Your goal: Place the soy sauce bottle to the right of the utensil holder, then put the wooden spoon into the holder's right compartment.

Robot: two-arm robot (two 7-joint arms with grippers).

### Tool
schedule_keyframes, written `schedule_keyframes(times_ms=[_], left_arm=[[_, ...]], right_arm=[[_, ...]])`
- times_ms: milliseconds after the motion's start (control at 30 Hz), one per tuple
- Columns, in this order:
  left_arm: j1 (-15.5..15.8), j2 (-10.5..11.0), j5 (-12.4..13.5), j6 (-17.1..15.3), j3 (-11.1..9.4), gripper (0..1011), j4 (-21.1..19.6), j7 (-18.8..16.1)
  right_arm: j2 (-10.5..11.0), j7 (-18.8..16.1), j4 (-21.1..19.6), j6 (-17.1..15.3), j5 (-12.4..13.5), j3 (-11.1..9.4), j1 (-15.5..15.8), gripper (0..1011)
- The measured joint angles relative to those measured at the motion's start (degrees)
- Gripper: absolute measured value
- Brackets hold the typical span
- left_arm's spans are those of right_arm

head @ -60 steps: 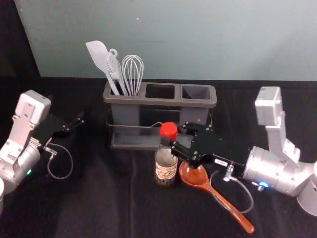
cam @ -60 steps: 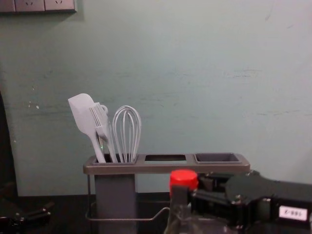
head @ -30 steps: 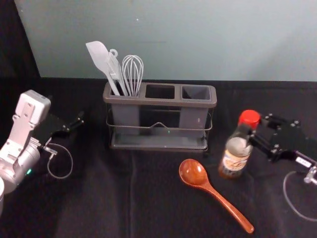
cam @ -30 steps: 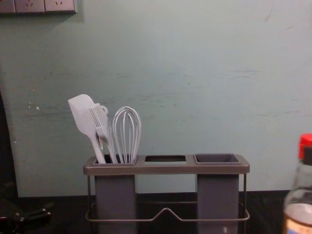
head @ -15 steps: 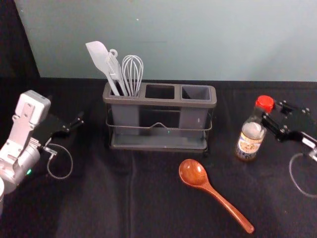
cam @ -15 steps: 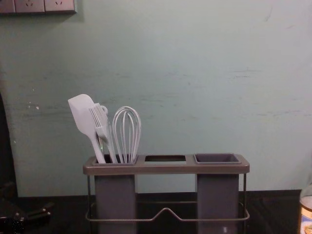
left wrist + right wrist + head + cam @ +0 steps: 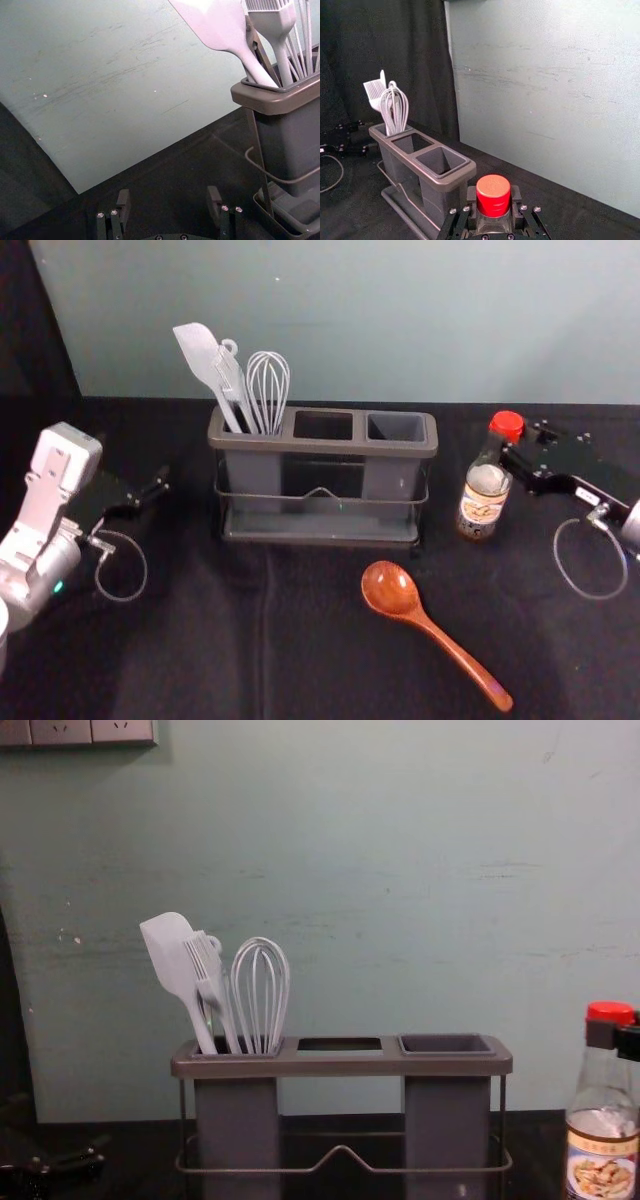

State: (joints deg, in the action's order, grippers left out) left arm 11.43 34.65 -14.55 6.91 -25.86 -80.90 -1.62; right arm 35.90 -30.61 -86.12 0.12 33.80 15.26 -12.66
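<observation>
Bright glare whitens the spatula (image 7: 220, 25) above the dim black cloth (image 7: 170, 175).

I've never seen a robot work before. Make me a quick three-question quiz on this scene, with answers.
1. True or false: the wooden spoon lies nearer the robot than the utensil holder.
2. Which end effector grips the soy sauce bottle?
3. Fill in, by the robot's own sides: the whisk stands in the holder's ____ compartment.

Key: 1. true; 2. the right end effector; 3. left
</observation>
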Motion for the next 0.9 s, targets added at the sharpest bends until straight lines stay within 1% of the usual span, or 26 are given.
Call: schedule_keyframes(times_ms=[233,367,900], left_arm=[[0.0,0.0,0.0,0.0,0.0,1005,0.0,0.0],[0.0,0.0,0.0,0.0,0.0,1005,0.0,0.0],[0.0,0.0,0.0,0.0,0.0,1005,0.0,0.0]], right_arm=[[-1.4,-0.5,2.4,0.2,-1.0,1.1,-2.4,383],[-2.1,-0.8,3.8,0.6,-1.2,1.4,-3.4,383],[-3.2,-0.9,5.7,2.0,-3.1,1.8,-4.3,383]])
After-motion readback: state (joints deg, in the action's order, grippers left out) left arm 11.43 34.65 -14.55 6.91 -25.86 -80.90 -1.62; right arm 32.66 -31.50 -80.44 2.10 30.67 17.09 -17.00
